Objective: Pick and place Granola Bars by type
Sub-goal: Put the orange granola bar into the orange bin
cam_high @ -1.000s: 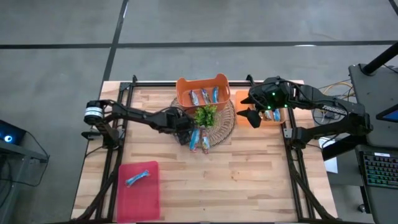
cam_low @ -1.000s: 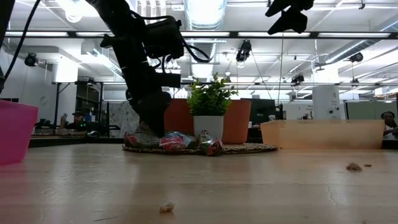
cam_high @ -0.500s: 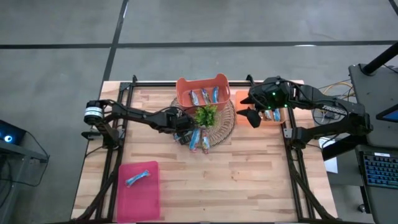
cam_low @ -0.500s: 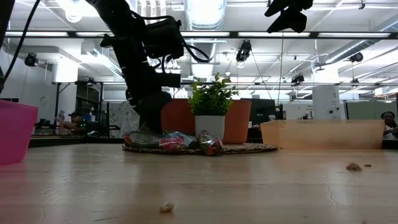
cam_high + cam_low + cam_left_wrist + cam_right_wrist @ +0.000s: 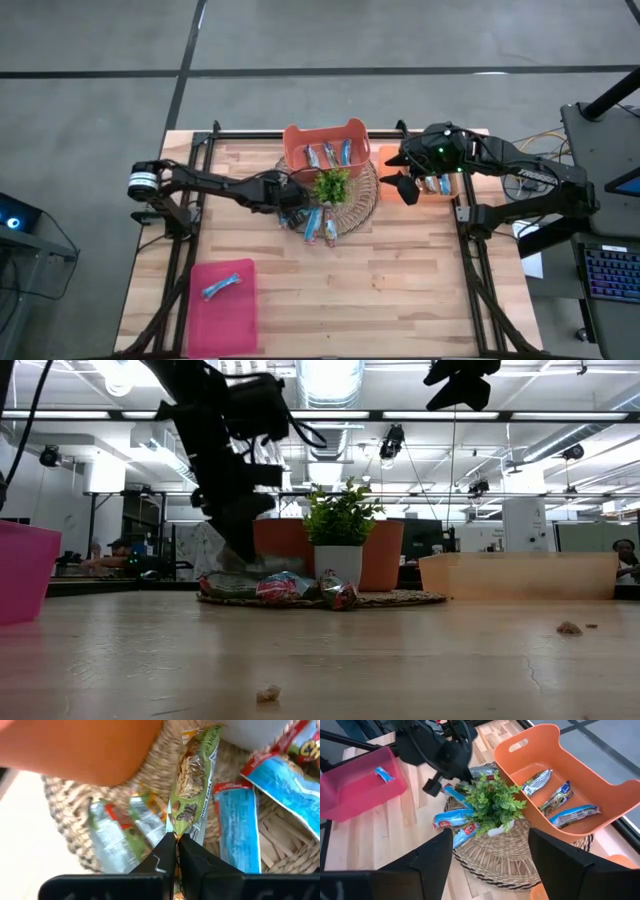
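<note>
Several granola bars lie on a round woven mat (image 5: pixel 355 205) around a small potted plant (image 5: pixel 331 186): blue ones (image 5: pixel 240 830) and green-tan ones (image 5: pixel 112 840). My left gripper (image 5: pixel 291 204) stands at the mat's left edge, tilted down, shut on a green-tan bar (image 5: pixel 192 780). Three more bars lie in the orange basket (image 5: pixel 326 145) behind the plant. My right gripper (image 5: pixel 402 186) hangs open, high over the table's right part, holding nothing. My left gripper pinches the green-tan bar by the crimped end of its wrapper (image 5: pixel 174 828) between its two fingertips. The fingers slant down from the table's left and lie along the bar. The bar stretches away from them toward the plant's white pot. Whether its far end has left the mat, I cannot tell.
A pink bin (image 5: pixel 222 305) at the near left holds one blue bar (image 5: pixel 220 287). A flat orange tray (image 5: pixel 441 186) with bars sits at the far right, under my right arm. Bare wood lies between the mat and the table's near edge.
My left gripper has risen a little from the mat.
</note>
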Robot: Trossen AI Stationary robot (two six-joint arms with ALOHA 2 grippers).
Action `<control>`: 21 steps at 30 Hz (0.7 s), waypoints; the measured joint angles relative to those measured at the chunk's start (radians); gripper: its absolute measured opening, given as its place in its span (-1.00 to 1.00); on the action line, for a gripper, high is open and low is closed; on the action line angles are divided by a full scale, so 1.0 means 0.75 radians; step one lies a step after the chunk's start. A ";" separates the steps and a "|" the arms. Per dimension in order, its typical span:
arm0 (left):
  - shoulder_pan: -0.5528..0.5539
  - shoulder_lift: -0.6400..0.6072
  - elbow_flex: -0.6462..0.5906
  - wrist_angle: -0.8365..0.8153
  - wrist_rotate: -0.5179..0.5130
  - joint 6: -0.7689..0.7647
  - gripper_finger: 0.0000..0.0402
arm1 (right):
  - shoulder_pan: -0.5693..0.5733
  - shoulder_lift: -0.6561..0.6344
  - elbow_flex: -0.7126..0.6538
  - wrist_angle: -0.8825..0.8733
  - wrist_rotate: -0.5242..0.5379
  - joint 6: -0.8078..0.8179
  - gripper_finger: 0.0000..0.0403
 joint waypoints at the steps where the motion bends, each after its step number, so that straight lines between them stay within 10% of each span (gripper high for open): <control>1: -0.001 -0.019 0.000 -0.011 -0.016 -0.004 -1.00 | 0.000 0.000 0.000 0.000 0.006 -0.004 0.23; 21: -0.009 -0.446 0.009 -0.166 -0.109 -0.149 -1.00 | 0.000 0.001 -0.002 0.078 0.028 -0.022 0.28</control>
